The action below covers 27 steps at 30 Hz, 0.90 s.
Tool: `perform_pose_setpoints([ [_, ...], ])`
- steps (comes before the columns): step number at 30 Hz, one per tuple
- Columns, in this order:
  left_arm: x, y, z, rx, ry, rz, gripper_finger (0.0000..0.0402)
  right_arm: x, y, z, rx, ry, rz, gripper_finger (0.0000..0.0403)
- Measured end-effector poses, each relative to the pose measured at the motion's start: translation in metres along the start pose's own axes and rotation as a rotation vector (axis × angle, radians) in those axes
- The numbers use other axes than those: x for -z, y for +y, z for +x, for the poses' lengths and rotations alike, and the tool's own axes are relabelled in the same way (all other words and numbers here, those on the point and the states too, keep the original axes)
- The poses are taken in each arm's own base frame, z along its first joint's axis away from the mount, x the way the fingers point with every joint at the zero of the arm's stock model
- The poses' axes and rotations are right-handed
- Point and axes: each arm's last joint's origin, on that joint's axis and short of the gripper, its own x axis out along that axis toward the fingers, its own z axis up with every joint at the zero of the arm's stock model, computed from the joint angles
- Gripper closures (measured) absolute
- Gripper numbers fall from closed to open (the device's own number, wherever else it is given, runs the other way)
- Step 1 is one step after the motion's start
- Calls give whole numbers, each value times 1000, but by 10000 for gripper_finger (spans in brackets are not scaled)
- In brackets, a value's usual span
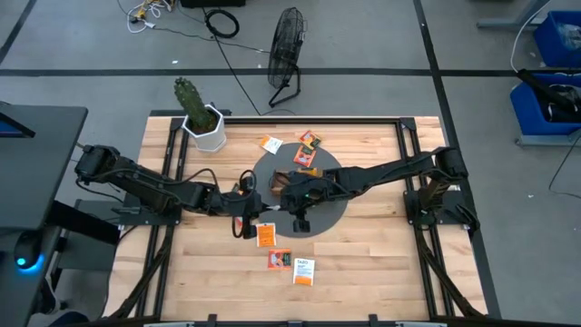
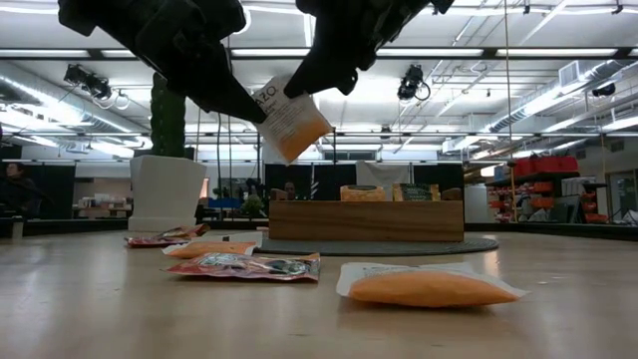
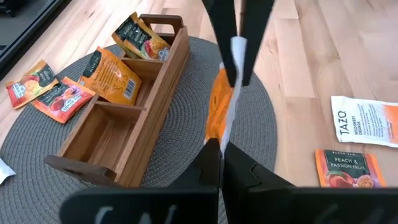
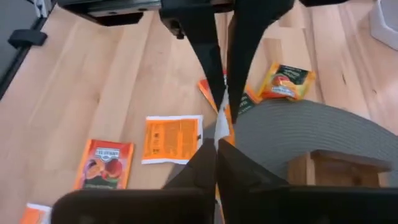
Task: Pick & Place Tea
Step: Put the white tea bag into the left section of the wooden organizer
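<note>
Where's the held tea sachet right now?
In the low view the sachet hangs in the air between both shut grippers, above the wooden tray on the round mat.

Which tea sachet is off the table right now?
The orange-and-white sachet hanging in the air above the round mat, pinched from both sides by the left gripper and right gripper. Every other sachet lies on the table, mat or tray.

I note grey floor (image 1: 363, 36) with cables (image 1: 222, 23), black fan (image 1: 287, 54), blue bins (image 1: 554, 73), strip-lit ceiling (image 2: 558, 50), light wooden desk (image 1: 363, 263).
</note>
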Motion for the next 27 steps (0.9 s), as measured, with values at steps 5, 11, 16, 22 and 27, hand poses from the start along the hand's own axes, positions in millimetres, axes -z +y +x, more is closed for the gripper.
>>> perform_pose_setpoints([
  [5,0,0,0,-1,2,4,389,0,-1,0,57,5,-10,399],
  [11,3,-2,-1,3,-1,41,356,2,0,0,97,18,-46,401],
  [16,14,-3,-7,-89,-43,41,335,2,7,0,126,18,-73,402],
  [22,34,0,-24,-141,-231,-22,321,1,19,-1,184,0,-93,402],
  [27,46,4,-42,-56,-398,-84,314,-7,20,-1,213,-74,-102,403],
])
